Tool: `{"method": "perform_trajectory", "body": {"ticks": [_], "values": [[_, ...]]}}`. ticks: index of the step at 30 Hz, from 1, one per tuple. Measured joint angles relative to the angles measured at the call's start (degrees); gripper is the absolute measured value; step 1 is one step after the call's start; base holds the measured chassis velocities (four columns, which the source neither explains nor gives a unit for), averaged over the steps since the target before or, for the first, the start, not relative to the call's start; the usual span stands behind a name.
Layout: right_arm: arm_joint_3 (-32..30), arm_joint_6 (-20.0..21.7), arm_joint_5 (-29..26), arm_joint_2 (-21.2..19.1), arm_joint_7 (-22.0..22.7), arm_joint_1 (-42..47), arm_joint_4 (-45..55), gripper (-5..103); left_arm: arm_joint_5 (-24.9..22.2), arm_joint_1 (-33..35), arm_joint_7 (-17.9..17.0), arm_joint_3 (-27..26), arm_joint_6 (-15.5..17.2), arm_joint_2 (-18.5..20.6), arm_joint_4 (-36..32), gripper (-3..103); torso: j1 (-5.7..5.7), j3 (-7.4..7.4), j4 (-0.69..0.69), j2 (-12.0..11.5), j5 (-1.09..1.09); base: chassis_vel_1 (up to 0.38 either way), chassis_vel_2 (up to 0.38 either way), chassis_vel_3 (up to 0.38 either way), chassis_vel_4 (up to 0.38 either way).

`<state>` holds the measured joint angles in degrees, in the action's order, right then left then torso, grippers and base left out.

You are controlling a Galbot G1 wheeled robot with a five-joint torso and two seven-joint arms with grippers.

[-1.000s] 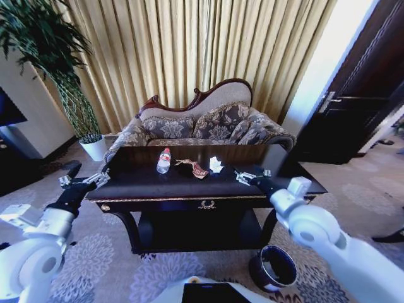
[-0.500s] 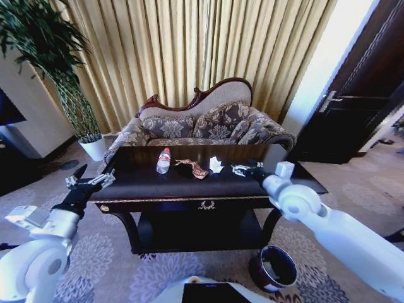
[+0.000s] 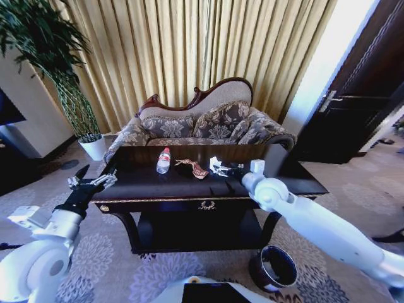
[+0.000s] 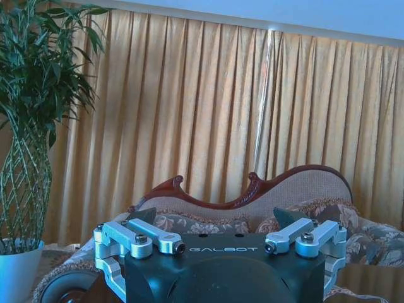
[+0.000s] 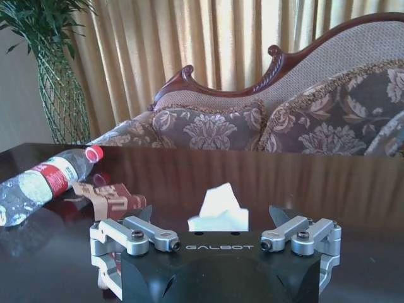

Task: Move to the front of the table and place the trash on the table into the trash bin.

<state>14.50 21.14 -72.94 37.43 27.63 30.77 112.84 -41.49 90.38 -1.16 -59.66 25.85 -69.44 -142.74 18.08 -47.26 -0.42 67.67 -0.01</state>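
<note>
Right end effector now hangs low over the desk with its jaws spread and nothing between them, lined up on the crumpled white paper, which sits just ahead in the gap. Over the last second this arm has swept inward from the desk's right part toward the middle, closing most of the way to the paper; the robot itself already stands at the desk's front, so I judge the driving part done and the first pick about to start. On the floor by the desk's right front leg stands the trash bin, well apart from the litter and below the working arm. Left end effector hovers off the desk's left end, released and idle, lifted well above desktop height. On the desktop lie the clear bottle on its side toward the left, then the brownish-red wrapper in the middle, then the paper nearest the right arm. None of the three has been lifted yet.
</note>
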Motion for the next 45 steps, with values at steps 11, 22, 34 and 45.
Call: {"method": "perform_trajectory", "body": {"ticks": [11, 22, 34, 45], "values": [[9.97, 0.89, -2.81, 4.16, 1.73, -7.35, -3.62, 100, 0.13, -0.08, 0.09, -0.16, -0.09, -0.57, 0.68, 100, 0.0, 0.0, 0.0, 0.0, 0.01, 0.0, 0.0, 0.0, 0.0], [11.16, 1.01, -3.62, 6.81, 2.98, -8.94, -9.1, 100, 0.11, -0.07, 0.13, -0.52, -0.42, -0.66, 0.64, 100, 0.0, 0.0, -0.01, 0.0, 0.01, 0.0, 0.0, 0.0, 0.0], [10.54, 0.94, -3.16, 6.66, 2.86, -8.53, -9.92, 96, -0.03, -0.43, 0.35, -0.39, -0.96, -0.78, 0.63, 100, 0.0, 0.0, 0.0, 0.0, 0.02, 0.0, 0.0, 0.0, 0.0], [10.38, 0.59, -3.11, 6.32, 2.77, -8.26, -9.45, 59, -0.04, -0.48, 0.44, -0.49, -1.6, -0.81, 0.58, 100, 0.0, 0.0, 0.0, 0.01, 0.01, 0.0, 0.0, 0.0, 0.0]]}}
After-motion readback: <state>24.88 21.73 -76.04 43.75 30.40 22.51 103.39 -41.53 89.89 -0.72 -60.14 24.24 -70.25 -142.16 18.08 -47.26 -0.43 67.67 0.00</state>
